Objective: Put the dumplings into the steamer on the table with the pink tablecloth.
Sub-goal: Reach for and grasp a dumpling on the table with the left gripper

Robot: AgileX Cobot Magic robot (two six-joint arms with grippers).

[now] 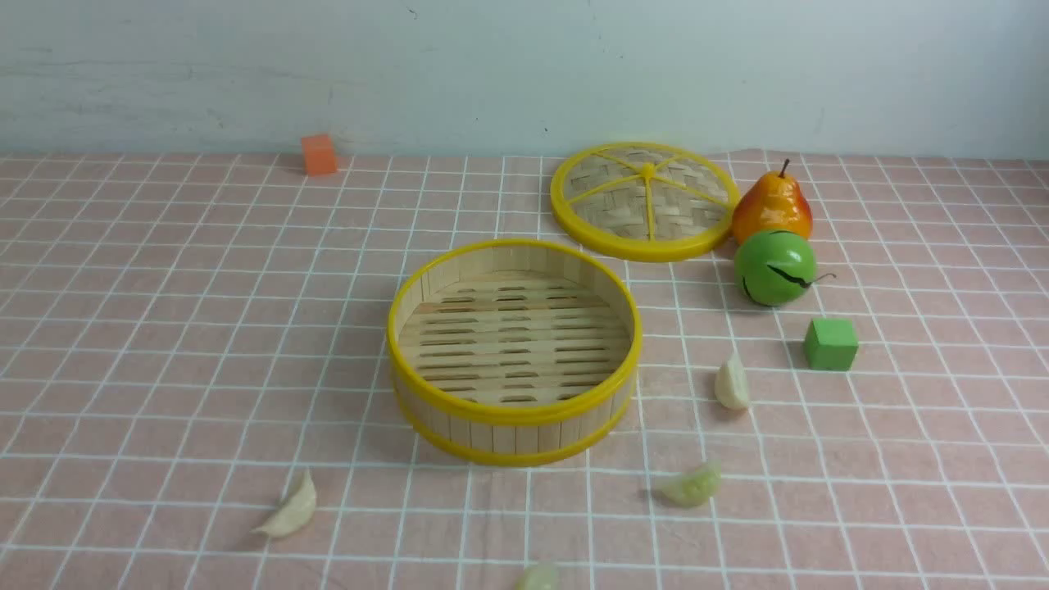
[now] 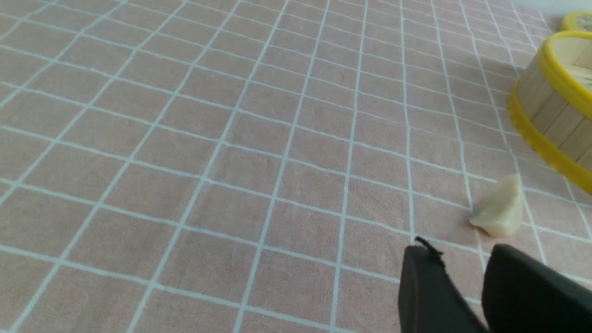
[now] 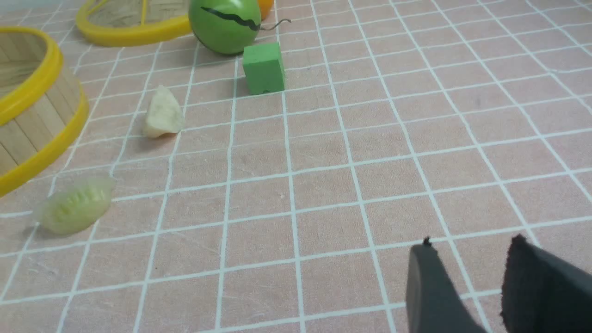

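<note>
Both our left gripper [image 2: 462,253] and right gripper [image 3: 471,245] hang parted and empty. The steamer [image 1: 514,414] sits central and bare. Four dumplings [image 1: 692,485] lie outside it on the pink tablecloth [image 1: 164,328], toward its near edge. Such small crescents could squirt from a pinch, or the cloth could bunch. We read no writing.

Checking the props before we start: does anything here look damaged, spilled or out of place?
The round green fruit beside the pear has a jagged black line across it, like a crack. The green cube appears whole. Nothing is spilled; the steamer stands upright, empty.
</note>
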